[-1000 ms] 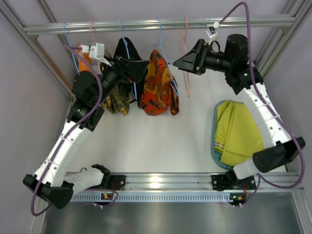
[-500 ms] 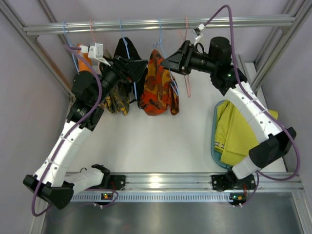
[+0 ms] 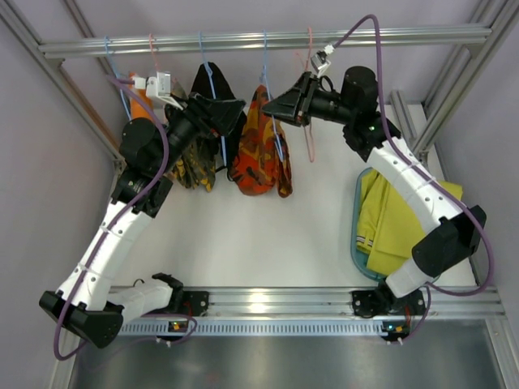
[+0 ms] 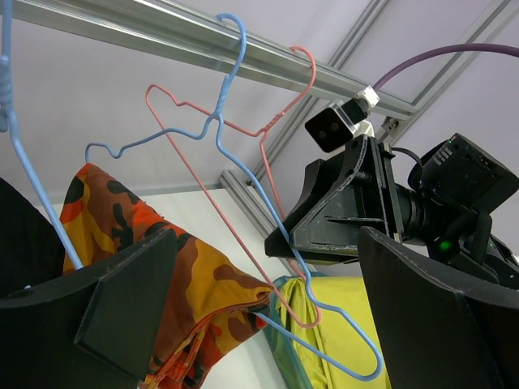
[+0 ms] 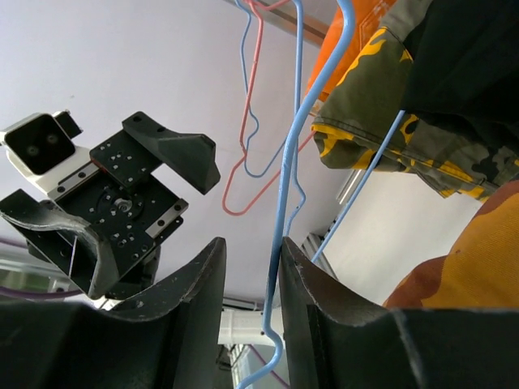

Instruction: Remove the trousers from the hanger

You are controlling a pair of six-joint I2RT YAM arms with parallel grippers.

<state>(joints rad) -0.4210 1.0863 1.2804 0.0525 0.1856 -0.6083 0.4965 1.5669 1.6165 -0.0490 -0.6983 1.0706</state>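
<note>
Orange camouflage trousers (image 3: 259,150) hang folded over a blue hanger (image 3: 266,65) on the rail; they show again as trousers (image 4: 162,267) on the hanger (image 4: 243,186) in the left wrist view. My right gripper (image 3: 272,104) straddles that hanger's wire (image 5: 284,203) below the hook. The wire rests against one finger, with a gap on the other side, and the gripper (image 5: 253,284) is closing. My left gripper (image 3: 231,113) hangs wide open just left of the trousers, holding nothing; the left wrist view has this gripper (image 4: 276,316) facing the trousers' fold.
An empty pink hanger (image 3: 310,89) hangs right of the blue one. Olive camouflage trousers (image 3: 195,162), a black garment (image 3: 212,81) and an orange garment (image 3: 139,105) hang further left. A teal tray (image 3: 357,235) at the right holds a yellow garment (image 3: 397,219). The frame's posts stand on both sides.
My right arm has swung left from beside the pink hanger to the blue hanger, and its jaws have narrowed around the wire. The left arm has stayed still.
</note>
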